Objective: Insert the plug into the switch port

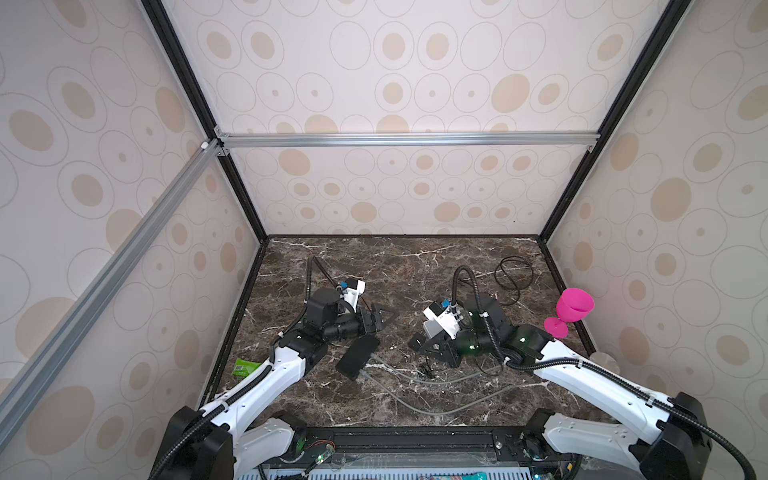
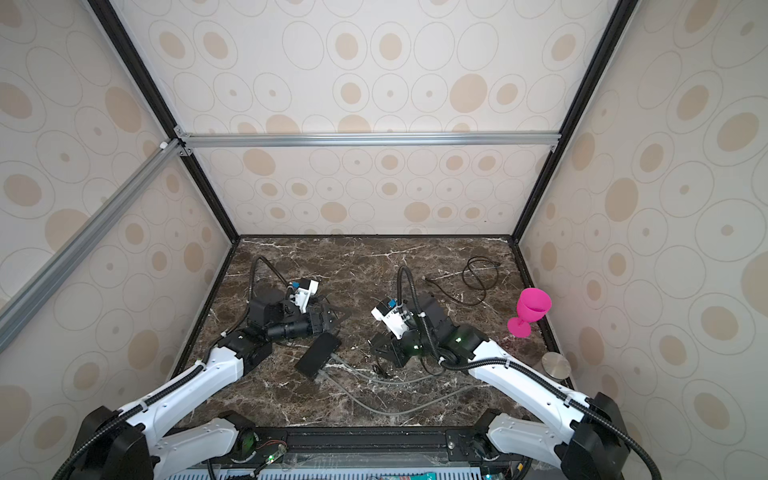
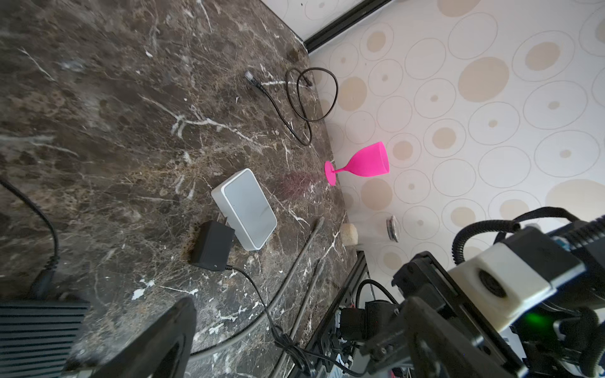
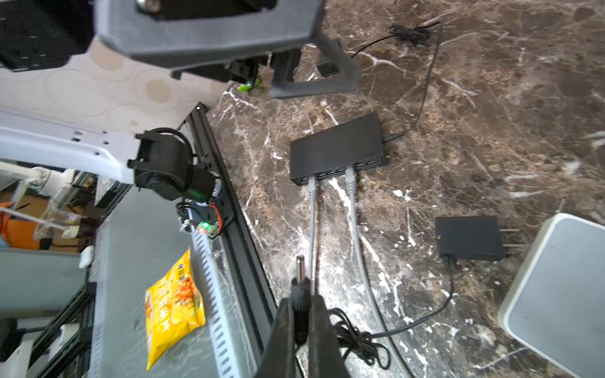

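Black plug (image 4: 299, 284) pinched in the right hand (image 4: 302, 300), tip free to enter the switch (image 4: 337, 147); left hand (image 1: 384, 319) gapes wide.

Bright, even diffuse light; soft faint shadows; wide-angle edge distortion; wrist views' nearest parts blurred.
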`<state>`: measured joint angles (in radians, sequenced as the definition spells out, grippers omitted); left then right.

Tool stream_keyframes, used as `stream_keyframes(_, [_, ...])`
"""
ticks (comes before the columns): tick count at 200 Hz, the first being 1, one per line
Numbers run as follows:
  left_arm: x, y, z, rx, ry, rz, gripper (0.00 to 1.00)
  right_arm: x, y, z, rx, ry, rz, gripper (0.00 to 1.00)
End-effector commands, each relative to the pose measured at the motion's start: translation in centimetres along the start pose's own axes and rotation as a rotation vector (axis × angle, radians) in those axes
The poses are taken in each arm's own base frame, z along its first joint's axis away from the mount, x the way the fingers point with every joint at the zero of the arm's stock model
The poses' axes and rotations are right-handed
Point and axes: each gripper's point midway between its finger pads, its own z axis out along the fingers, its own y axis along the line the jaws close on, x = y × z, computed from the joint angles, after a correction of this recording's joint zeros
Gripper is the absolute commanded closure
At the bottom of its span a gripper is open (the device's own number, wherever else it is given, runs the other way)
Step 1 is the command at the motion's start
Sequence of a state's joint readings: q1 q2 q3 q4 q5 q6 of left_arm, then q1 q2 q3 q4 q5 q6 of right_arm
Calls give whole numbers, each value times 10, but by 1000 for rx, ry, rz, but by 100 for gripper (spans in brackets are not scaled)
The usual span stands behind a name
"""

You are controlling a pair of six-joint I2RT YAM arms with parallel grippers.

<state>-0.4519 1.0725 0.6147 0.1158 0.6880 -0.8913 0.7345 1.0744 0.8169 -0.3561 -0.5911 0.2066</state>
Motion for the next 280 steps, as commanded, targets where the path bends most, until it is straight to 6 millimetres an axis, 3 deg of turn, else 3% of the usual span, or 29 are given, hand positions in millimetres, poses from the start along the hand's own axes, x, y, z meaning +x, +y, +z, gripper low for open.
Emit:
stream_keyframes(1, [3,-3,-3,27,-12,34,2,19,14,-6,-78,44,25,100])
stream_keyframes(27, [8,-5,1,58,22,7,2,21,15,-6,-94,41,32,100])
stream_keyframes(42, [12,-7,3,75,37,-6,10,20,14,-4,-92,46,36,100])
stream_keyframes(73, [22,-28,7,196,40,-37,52,16,-12,-1,64,98,57,100])
stream_keyframes(102, [40,-34,23,212,100,-80,67,3,-18,6,87,82,60,100])
stream_keyframes(233, [50,-40,44,212,143,-96,64,-9,-28,26,89,107,91,100])
stream_keyframes(280, [50,-47,47,231,155,-87,77,-10,-32,27,112,108,93,100])
